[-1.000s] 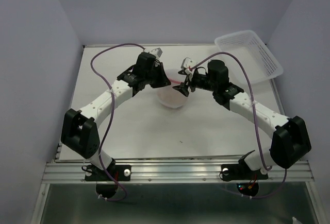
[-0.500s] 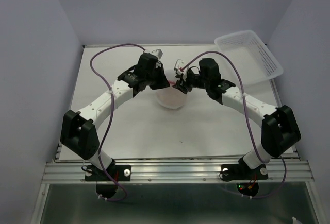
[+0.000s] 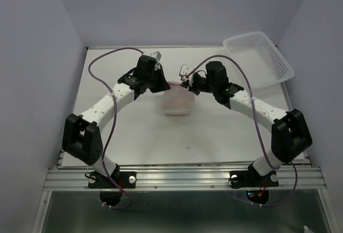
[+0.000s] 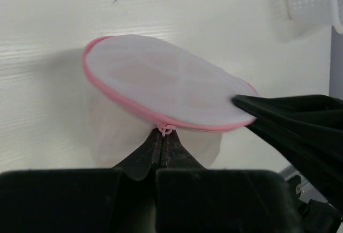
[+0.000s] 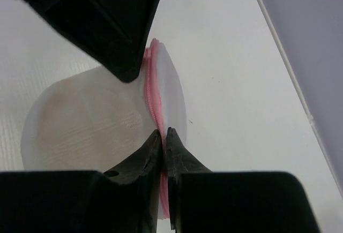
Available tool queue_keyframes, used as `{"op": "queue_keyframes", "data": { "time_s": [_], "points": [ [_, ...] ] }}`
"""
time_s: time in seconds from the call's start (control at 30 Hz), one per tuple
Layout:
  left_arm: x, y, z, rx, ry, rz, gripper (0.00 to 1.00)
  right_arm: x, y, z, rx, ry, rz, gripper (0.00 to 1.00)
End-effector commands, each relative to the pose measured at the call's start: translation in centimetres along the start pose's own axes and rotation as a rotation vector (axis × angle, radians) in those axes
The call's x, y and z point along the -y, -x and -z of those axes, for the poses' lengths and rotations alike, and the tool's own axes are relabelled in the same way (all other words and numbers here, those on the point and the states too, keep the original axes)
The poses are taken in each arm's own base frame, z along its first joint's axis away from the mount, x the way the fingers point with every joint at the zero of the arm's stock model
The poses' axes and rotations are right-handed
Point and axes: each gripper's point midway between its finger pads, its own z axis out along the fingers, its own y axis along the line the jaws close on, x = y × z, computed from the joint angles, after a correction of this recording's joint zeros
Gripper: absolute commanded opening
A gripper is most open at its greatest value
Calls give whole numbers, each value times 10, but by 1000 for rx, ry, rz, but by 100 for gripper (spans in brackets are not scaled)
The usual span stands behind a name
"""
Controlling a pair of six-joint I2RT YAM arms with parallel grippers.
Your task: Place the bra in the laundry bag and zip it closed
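Top external view, centre of the frame: the laundry bag (image 3: 178,102) hangs above the table (image 3: 134,131) between both arms, held up by its pink-trimmed edge. Here the left gripper (image 3: 163,85) is clamped on the pink zipper pull (image 4: 165,130), and the right gripper (image 3: 188,85) pinches the pink trim (image 5: 152,96) on the other side. A tan shape inside is probably the bra; zipping looks nearly finished, though its end is unseen. Open tabletop lies around the bag, and the plastic bin (image 3: 260,56) stands well apart at upper right

laundry bag (image 3: 177,101) blurred overhead, contents indistinct through mesh, white basket (image 4: 316,0) cut off at corner
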Motion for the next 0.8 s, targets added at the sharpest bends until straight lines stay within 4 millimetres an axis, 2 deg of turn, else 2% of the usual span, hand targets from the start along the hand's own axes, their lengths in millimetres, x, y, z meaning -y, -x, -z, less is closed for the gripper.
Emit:
{"op": "queue_keyframes", "data": {
  "time_s": [0.0,0.2,0.27,0.33,0.4,0.47,0.6,0.63,0.67,0.77],
  "points": [
    [-37,8,3,30,64,50,0,8,22,20,47,-37,96,8],
    [-68,2,4,38,115,74,0,13,23,30,75,-46,110,6],
    [-83,0,-4,41,134,82,0,11,25,36,104,-26,132,6],
    [-106,-8,-18,25,186,104,0,-2,26,38,130,19,139,6],
    [-125,-15,-31,-16,221,123,0,-3,26,43,139,24,153,7],
    [-123,-14,-36,-9,199,125,0,-7,19,43,128,24,137,8],
    [-102,2,-26,43,121,100,0,-6,5,41,88,-3,86,16],
    [-92,12,-16,82,107,88,0,-6,5,42,90,-8,76,33],
    [-88,16,-10,101,101,78,0,-7,5,42,93,-14,57,35],
    [-60,27,10,155,36,47,0,-4,13,45,105,-24,17,57]
  ]
}}
